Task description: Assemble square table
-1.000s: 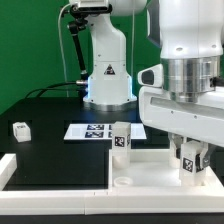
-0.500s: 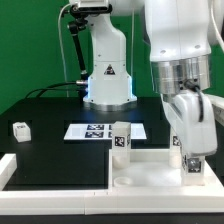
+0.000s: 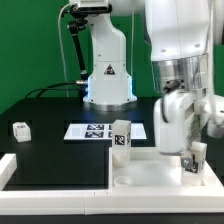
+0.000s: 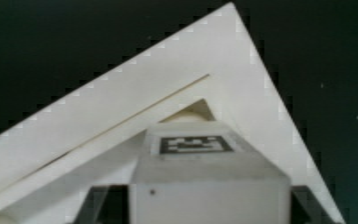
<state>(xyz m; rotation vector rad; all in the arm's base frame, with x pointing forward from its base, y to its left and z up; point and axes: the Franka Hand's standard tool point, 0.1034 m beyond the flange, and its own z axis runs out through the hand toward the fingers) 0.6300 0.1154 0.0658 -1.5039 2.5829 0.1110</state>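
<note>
1. Square table top [image 3: 150,172] lies sockets-up on the bench [image 3: 50,145], at about 5 o'clock in the exterior view. It sits just beside the marker board [image 3: 92,131], which is at its 10 o'clock.
2. One standing leg [image 3: 121,138] is upright on the top's corner at 10 o'clock. It looks seated in its socket, so I judge that leg done. How tight it is I cannot tell.
3. The end effector [image 3: 191,153] hangs over the top's 3 o'clock side. Its jaws are partly closed and clamp the held leg [image 3: 188,165] by its sides.
4. The wrist view shows that leg's tagged face between the two dark fingers [image 4: 98,204]. A corner of the top lies spread out below it. The leg stands in that corner's socket, but how far it has entered I cannot tell.
5. A loose leg [image 3: 21,129] lies on the bench at 9 o'clock, well apart from the top and untouched.
6. The socket at the top's 7 o'clock corner [image 3: 122,181] stands bare.
7. A fourth leg stands at the top's 1 o'clock corner, partly hidden behind the held leg, and a white border rail [image 3: 12,166] runs along the bench edge at 8 o'clock.
8. As a judgement, about half is finished. The third leg is in its socket and needs turning home, and one more leg is left after that.
</note>
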